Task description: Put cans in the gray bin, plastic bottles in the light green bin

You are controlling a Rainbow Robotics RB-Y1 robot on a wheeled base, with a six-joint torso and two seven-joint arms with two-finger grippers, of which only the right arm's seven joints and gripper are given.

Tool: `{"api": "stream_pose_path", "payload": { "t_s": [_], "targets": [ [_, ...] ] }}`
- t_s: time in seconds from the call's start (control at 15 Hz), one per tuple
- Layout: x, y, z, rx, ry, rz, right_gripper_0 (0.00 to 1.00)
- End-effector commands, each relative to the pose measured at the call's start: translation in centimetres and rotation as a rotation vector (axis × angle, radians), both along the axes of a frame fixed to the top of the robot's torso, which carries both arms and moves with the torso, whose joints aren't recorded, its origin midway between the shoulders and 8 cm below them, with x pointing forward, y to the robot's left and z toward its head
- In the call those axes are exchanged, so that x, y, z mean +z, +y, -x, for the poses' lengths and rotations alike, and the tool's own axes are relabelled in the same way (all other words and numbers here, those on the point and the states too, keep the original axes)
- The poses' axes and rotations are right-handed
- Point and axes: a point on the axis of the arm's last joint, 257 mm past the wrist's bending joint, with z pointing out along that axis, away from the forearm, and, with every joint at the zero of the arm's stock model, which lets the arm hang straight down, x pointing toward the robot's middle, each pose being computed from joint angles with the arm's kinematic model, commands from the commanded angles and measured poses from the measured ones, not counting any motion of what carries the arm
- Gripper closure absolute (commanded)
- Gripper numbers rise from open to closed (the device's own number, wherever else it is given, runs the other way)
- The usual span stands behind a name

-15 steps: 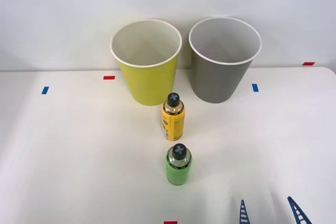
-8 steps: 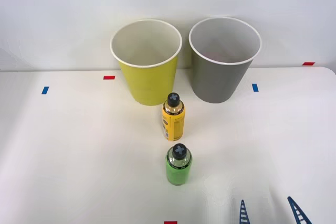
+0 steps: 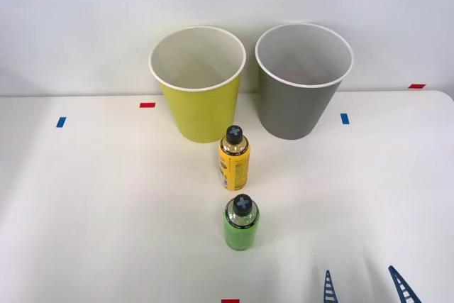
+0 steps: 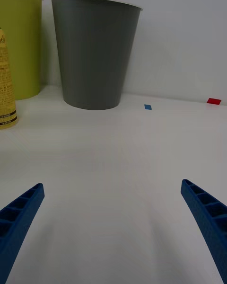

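Blue ribbed right hand [image 3: 366, 287] spread wide, empty, low over white tabletop [image 3: 92, 204]. Yellow bottle [image 3: 233, 158] and green bottle [image 3: 241, 223] upright before light green bin [image 3: 198, 97]; gray bin [image 3: 301, 94] beside.

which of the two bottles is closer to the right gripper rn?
The green bottle. It stands nearer the table's front edge, closest to the open right gripper. The yellow-labelled bottle stands further back, just in front of the light green bin.

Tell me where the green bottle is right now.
In the front view, the green bottle stands upright near the table's front centre, just nearer than the yellow-labelled bottle.
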Motion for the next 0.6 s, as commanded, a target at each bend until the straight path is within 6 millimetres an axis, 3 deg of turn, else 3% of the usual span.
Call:
{"api": "stream_pose_path", "payload": {
  "t_s": [0.07, 0.6],
  "targets": [
    [0.01, 0.0, 0.0, 0.0, 0.0, 0.0, 0.0],
    [0.01, 0.0, 0.0, 0.0, 0.0, 0.0, 0.0]
  ]
}}
